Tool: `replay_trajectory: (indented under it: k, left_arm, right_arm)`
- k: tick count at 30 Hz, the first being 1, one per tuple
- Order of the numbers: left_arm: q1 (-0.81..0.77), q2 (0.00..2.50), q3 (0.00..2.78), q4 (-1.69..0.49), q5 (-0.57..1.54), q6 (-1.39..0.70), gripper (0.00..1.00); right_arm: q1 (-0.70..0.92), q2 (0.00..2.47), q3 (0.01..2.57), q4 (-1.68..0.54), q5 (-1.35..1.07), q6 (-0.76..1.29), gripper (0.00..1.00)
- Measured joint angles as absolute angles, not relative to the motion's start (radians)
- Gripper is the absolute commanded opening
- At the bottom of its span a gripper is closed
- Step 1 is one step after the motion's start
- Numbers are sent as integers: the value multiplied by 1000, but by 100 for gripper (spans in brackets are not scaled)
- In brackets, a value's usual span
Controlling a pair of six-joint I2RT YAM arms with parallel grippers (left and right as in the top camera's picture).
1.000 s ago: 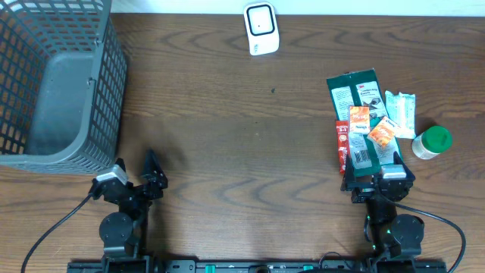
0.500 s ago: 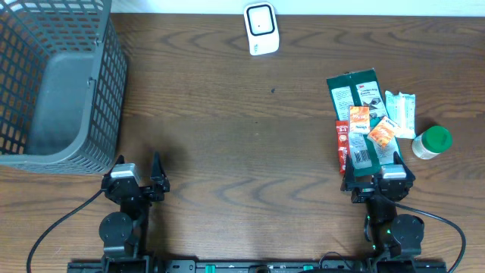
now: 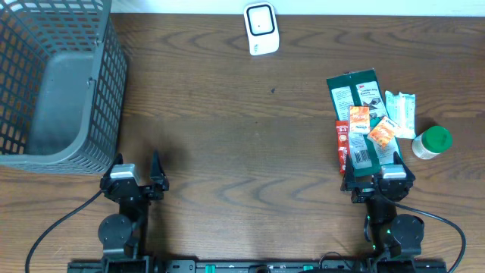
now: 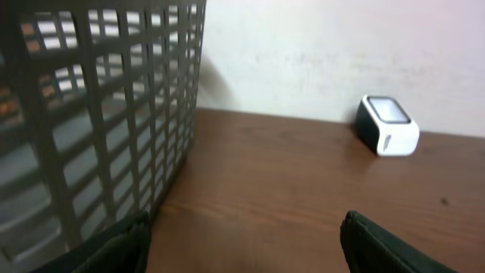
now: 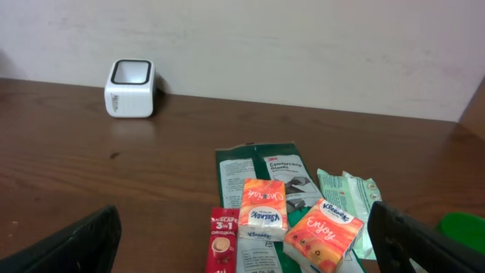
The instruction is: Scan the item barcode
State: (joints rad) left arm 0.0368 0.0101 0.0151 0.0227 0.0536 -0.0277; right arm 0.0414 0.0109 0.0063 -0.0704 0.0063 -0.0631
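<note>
Left fingers [image 4: 386, 246] have swung straight beside the basket [image 3: 106, 91]; they and right fingers [image 5: 424, 244] gape wide.

The overhead camera looks straight down on the whole wooden table [image 3: 227, 129]. Both wrist cameras sit low at its near edge, facing the far edge: the left close beside the plastic basket [image 4: 83, 129], the right just behind the packets [image 5: 261, 203]. All three views share the white scanner [image 3: 261, 29].
</note>
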Motion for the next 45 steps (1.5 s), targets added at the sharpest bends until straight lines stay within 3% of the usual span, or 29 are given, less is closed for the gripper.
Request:
replay_trajectory:
  k: [45]
  left_arm:
    - [37, 10, 15, -25, 54, -25, 80]
  right_arm:
    - [41, 11, 6, -70, 6, -63, 99]
